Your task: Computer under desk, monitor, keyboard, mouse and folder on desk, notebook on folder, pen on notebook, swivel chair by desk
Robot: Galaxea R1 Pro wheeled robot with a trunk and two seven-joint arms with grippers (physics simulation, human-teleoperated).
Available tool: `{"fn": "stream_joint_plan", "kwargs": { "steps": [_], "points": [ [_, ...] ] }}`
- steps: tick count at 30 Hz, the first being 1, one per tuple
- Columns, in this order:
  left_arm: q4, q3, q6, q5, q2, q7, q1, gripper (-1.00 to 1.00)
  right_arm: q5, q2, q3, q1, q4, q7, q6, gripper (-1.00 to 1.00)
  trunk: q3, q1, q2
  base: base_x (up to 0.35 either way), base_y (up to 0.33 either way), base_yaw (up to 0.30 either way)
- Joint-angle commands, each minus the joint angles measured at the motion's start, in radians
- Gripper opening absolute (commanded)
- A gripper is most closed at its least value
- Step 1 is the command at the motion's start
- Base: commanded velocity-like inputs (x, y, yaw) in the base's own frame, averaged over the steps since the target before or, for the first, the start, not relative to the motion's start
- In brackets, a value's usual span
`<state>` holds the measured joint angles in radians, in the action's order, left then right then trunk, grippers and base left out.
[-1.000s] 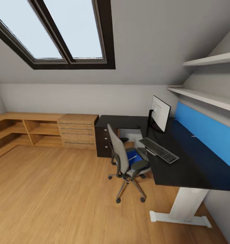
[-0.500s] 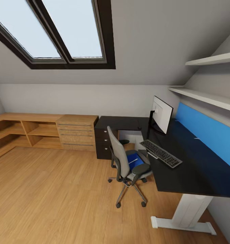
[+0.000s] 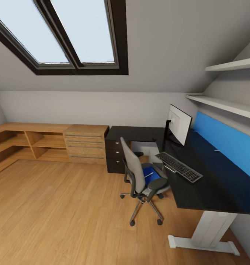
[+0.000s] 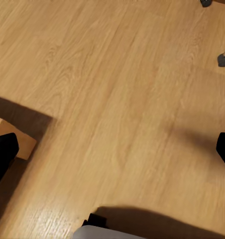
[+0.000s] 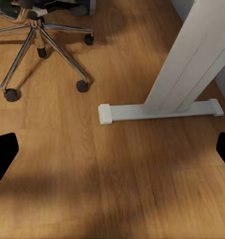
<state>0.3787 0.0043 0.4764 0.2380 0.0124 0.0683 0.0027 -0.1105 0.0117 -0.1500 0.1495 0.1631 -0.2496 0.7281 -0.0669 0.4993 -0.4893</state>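
While the head view shows the folder (image 3: pixel 149 172) on the swivel chair (image 3: pixel 139 176) beside the table (image 3: pixel 209 176), both wrist views show floor between wide jaws; the chair base (image 5: pixel 40 30) lies ahead of the right jaws, making that arm nearer.

My floor (image 3: pixel 66 213) looks like warm oak plank, smooth with a soft satin sheen and clear grain. The desk (image 3: pixel 213 180) has a glossy black top over a matt white painted metal leg (image 5: pixel 187 64). Pulled up to the desk, the swivel chair (image 3: pixel 141 176) wears grey woven cloth, with dark matt padded armrests and a polished chrome star base (image 5: pixel 38 35) on black plastic castors. On its seat the folder (image 3: pixel 150 173) is smooth bright blue. On the desk, the keyboard (image 3: pixel 178 166) is dull dark grey plastic. Beside the desk the low chest (image 3: pixel 85 144) is matt oak.
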Motion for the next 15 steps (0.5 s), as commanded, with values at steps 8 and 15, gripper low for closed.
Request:
{"fn": "stream_joint_plan", "kwargs": {
  "steps": [8, 15],
  "points": [
    [0.002, 0.000, 0.001, -0.002, 0.000, 0.004, 0.000, 1.00, -0.011, 0.001, -0.006, 0.001, 0.000, -0.005, 0.002, 1.00, -0.002, 0.000, -0.002, 0.000, 0.281, 0.000],
    [0.002, 0.000, 0.000, -0.002, 0.000, 0.004, 0.000, 1.00, -0.011, 0.001, -0.006, 0.001, 0.000, -0.005, 0.002, 1.00, -0.002, 0.000, -0.002, 0.000, 0.181, 0.000]
  ]
}}
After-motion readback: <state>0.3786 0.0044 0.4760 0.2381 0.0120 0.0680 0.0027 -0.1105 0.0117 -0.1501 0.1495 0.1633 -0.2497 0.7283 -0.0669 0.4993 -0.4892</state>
